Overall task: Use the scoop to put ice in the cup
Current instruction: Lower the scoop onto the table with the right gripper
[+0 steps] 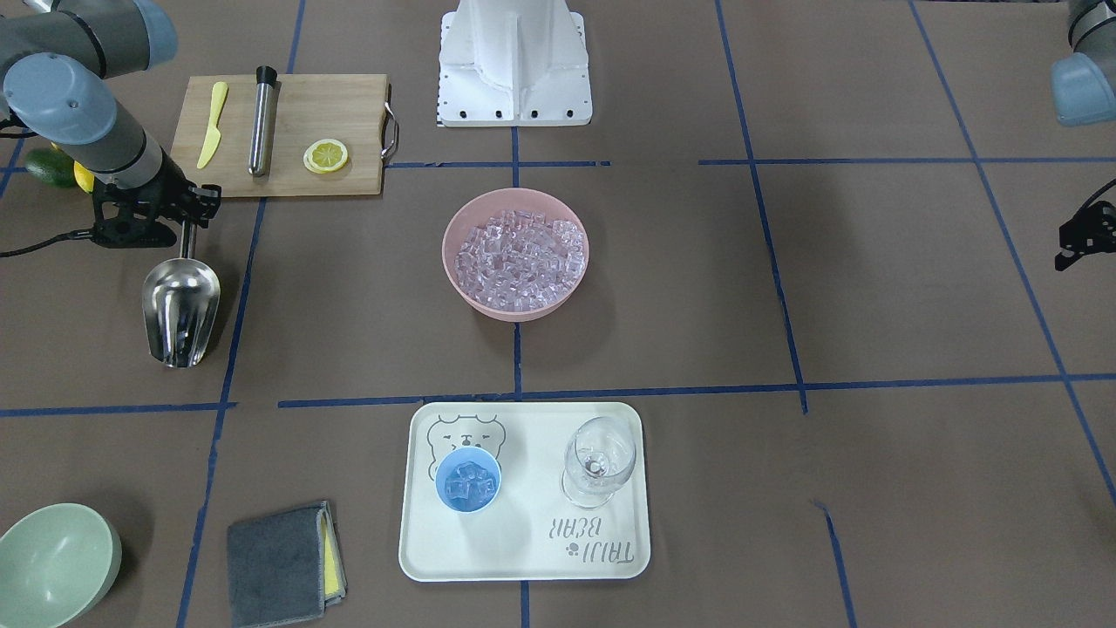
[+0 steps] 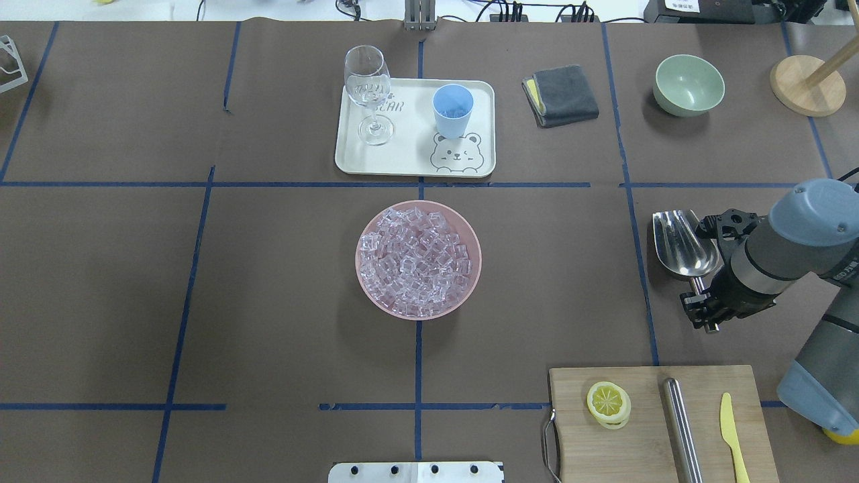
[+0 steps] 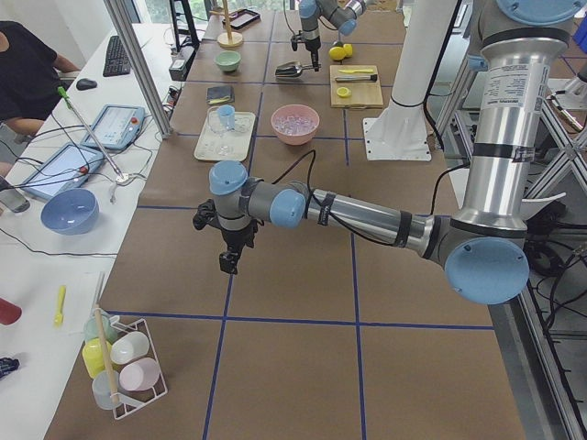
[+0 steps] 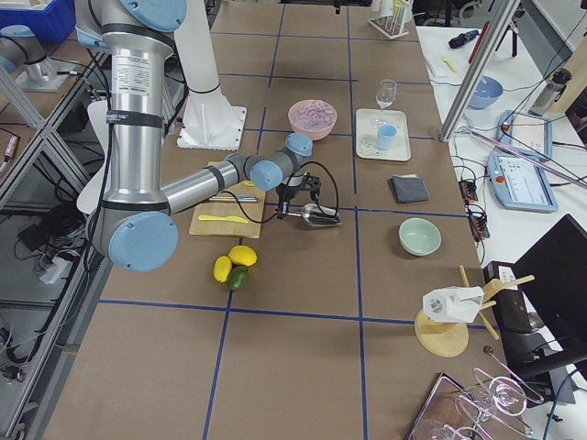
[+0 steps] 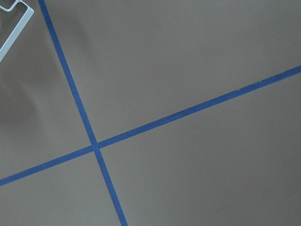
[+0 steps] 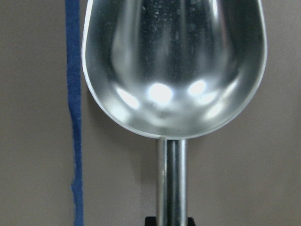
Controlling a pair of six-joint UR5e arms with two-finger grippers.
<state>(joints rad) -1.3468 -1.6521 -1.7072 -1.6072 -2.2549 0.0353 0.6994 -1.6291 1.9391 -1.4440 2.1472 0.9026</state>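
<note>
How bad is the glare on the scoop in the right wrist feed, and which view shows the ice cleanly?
Right wrist view: two bright hot spots low on the scoop, rim and handle sharp. Front-facing view: even light, the ice in the pink bowl reads crisply, and cubes also show in the cup. Overhead view: soft shadows only.

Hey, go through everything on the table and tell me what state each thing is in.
scoop: empty, handle at right gripper.
cup: upright, some ice inside.
pink bowl: heaped with ice.
wine glass: upright, empty.
green bowl: upright, empty.
cloth: folded.
</note>
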